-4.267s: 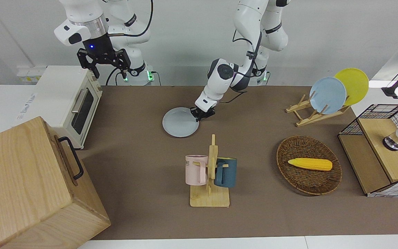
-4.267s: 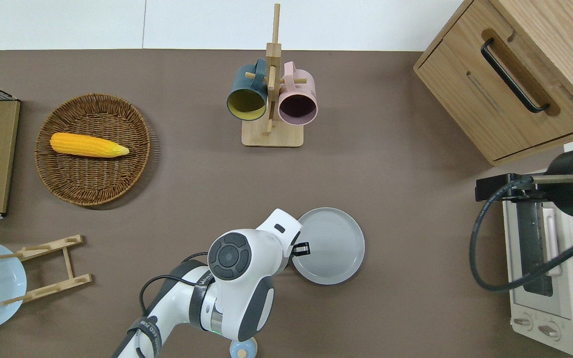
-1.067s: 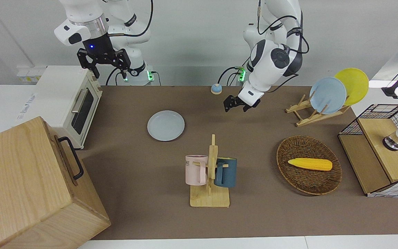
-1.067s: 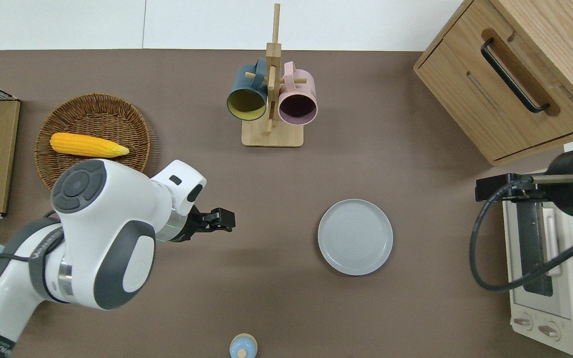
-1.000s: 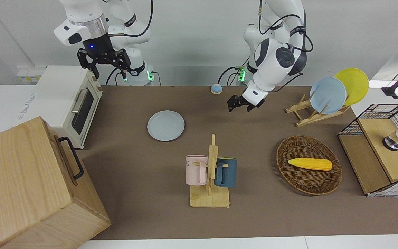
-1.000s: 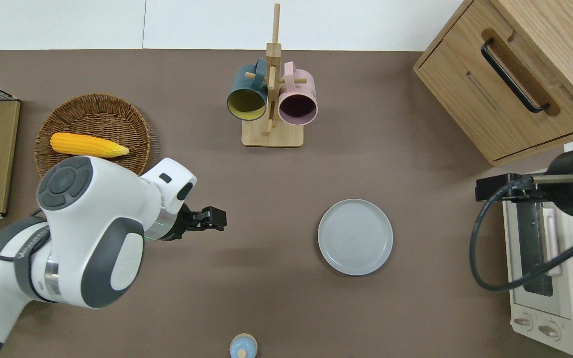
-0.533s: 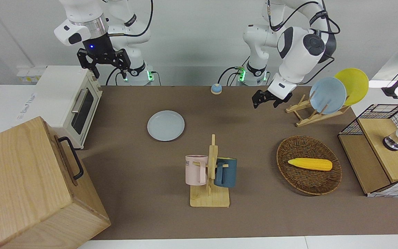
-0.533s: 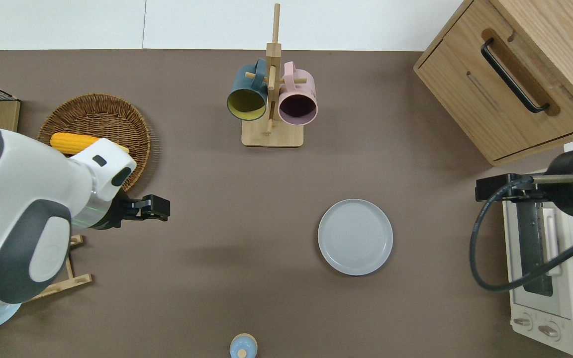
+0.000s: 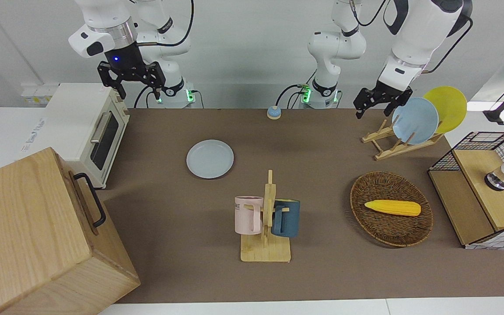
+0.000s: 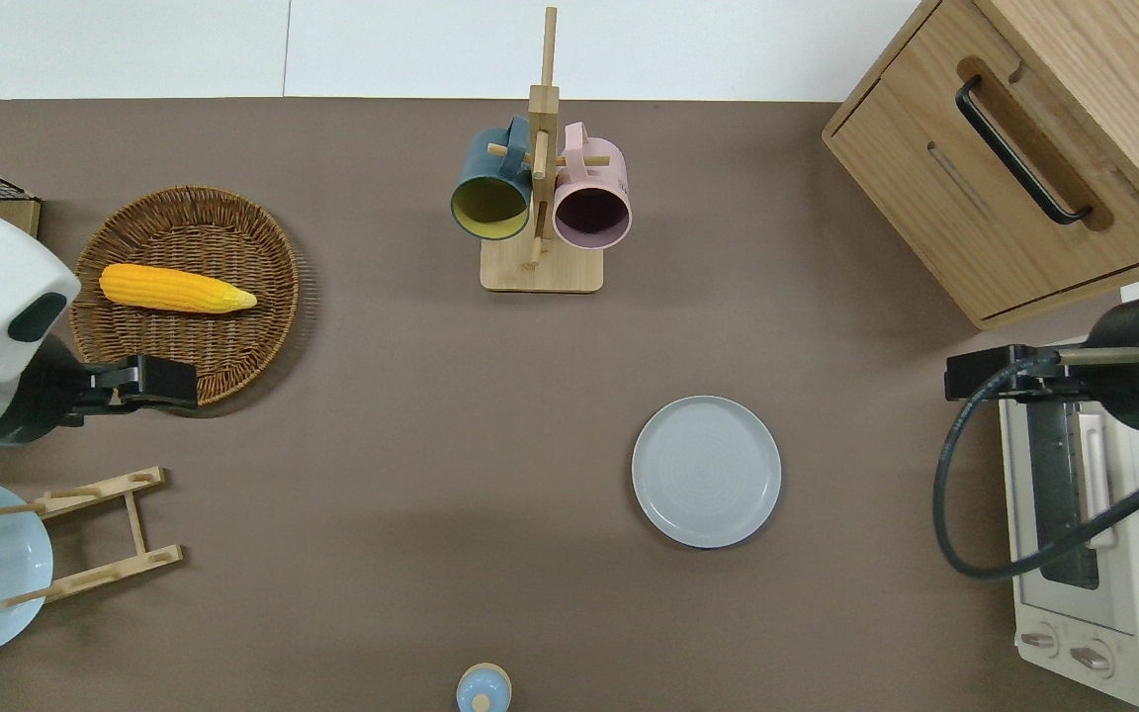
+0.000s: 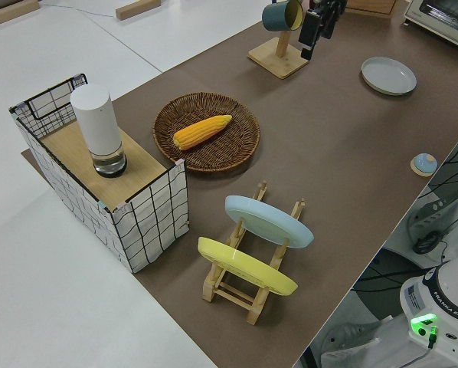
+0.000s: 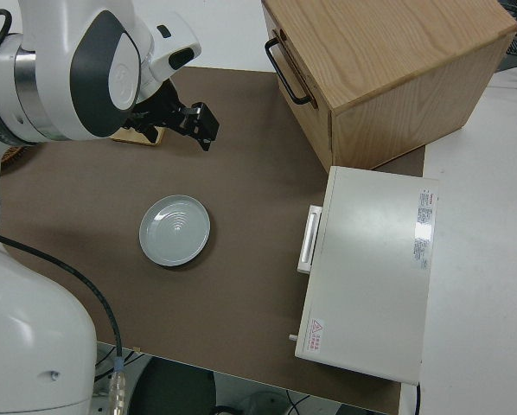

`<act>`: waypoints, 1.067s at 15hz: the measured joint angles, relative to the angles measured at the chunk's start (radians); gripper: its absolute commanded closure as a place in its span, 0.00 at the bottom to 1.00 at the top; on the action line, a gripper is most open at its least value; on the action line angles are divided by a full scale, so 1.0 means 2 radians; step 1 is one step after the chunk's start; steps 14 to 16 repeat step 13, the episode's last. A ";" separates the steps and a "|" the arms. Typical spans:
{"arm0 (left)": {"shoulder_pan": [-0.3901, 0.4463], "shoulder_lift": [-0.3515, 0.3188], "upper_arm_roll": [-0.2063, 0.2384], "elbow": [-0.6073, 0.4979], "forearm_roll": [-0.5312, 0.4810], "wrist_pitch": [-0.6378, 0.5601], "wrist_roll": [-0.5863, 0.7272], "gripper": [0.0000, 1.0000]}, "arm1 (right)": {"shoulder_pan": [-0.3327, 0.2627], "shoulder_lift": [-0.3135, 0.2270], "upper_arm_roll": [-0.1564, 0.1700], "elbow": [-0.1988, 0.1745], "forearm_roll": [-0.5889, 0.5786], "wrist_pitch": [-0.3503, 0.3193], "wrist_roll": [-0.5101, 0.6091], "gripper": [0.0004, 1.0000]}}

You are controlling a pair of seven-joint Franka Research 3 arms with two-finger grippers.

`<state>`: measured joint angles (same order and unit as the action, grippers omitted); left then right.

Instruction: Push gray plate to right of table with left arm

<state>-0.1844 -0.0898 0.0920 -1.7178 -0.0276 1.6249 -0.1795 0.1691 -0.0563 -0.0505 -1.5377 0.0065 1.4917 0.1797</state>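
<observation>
The gray plate (image 9: 210, 159) lies flat on the brown table (image 9: 322, 271), between the mug stand and the toaster oven, also seen from above (image 10: 706, 472) and from the right side (image 12: 175, 230). Nothing touches the plate. My left gripper (image 9: 372, 105) hangs in the air, open and holding nothing, over the wicker basket's rim nearest the robots (image 10: 179, 383), a long way from the plate. The right arm is parked with its gripper (image 9: 131, 83) open.
A wooden stand with a pink and a teal mug (image 9: 266, 218) is farther from the robots than the plate. The toaster oven (image 9: 88, 127) and wooden drawer box (image 9: 37, 236) fill the right arm's end. The basket with corn (image 9: 391, 208), plate rack (image 9: 403, 131) and wire crate (image 9: 484, 192) fill the left arm's end.
The left gripper pushed the plate toward the right arm's end, let it be, then rose and swung away toward the left arm's end. The plate has lain still for the last second.
</observation>
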 measured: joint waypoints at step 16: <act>0.013 0.000 0.003 0.032 0.001 -0.018 0.021 0.00 | 0.000 0.000 0.000 0.000 0.000 0.000 0.000 0.00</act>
